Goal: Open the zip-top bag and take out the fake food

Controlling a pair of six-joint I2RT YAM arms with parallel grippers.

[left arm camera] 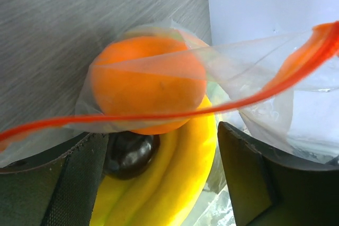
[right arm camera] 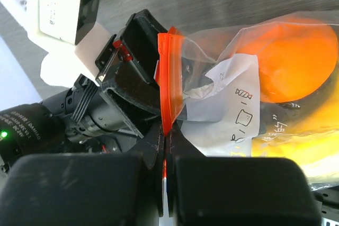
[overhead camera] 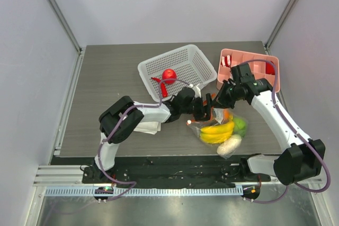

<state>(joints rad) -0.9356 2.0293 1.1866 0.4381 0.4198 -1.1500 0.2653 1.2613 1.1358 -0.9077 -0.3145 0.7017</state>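
Two fingers of the right hand (right arm camera: 164,137) were pressed together on the orange-red zip strip (right arm camera: 168,78) of the zip-top bag (right arm camera: 225,96), pinching it. The left hand (left arm camera: 164,130) had its fingers spread wide and gripped nothing that showed. The strip ran across in front of them. In the right wrist view one of its black fingers (right arm camera: 140,35) stood just beside the strip, at 9 o'clock.

Inside the bag, the fake food was packed close: an orange (left arm camera: 143,83), bananas (left arm camera: 180,168) at its 6 o'clock, and a dark piece (left arm camera: 130,154) touching both. Seen from above, the bag lay on the desk (overhead camera: 106,78), with a white radish (overhead camera: 229,145) at its 6 o'clock end and a green apple (overhead camera: 241,125) at 3 o'clock. A white basket (overhead camera: 183,56) at the bag's 11 o'clock held a red apple (overhead camera: 169,75). A pink tray (overhead camera: 249,55) sat at 1 o'clock.
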